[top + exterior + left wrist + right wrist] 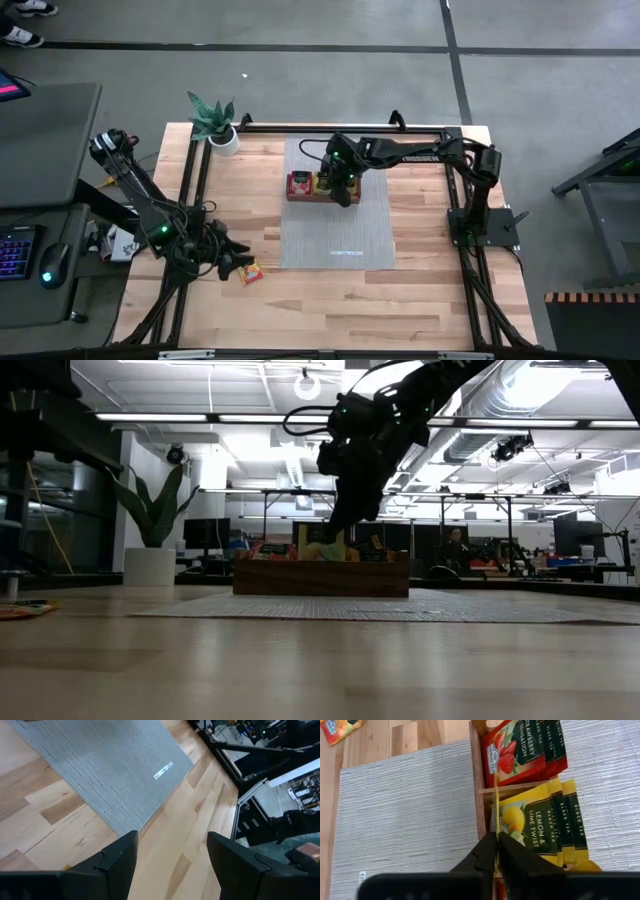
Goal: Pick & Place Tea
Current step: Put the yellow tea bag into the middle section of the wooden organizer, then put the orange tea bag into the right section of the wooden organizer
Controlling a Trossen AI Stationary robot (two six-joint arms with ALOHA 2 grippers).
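Note:
The brown wooden tray [318,187] sits on the grey mat [335,235], holding red packets [520,750] and yellow lemon packets [540,822] standing in its compartments. My right gripper [497,842] hangs over the tray's yellow compartment, shut on one yellow packet [496,805] that shows edge-on. In the low view it [335,532] points down just above the tray [320,576]. One red-and-yellow packet [250,272] lies flat on the bare wood near the left edge. My left gripper [237,263] is open beside it and touches nothing; its wrist view shows only wood and mat between the fingers [120,857]. My right gripper pinches a single yellow tea packet between its two fingers, at the packet's upper edge [496,832]. The fingers come from above, pointing down. The packet hangs upright below them, over the tray wall beside the yellow packets; whether its lower end touches the tray I cannot tell.
A potted plant [215,125] stands at the far left corner of the table. Black frame rails [195,190] run along both sides. Bare wood lies between the mat and the near edge. A desk with a keyboard [18,252] stands beyond the left edge.

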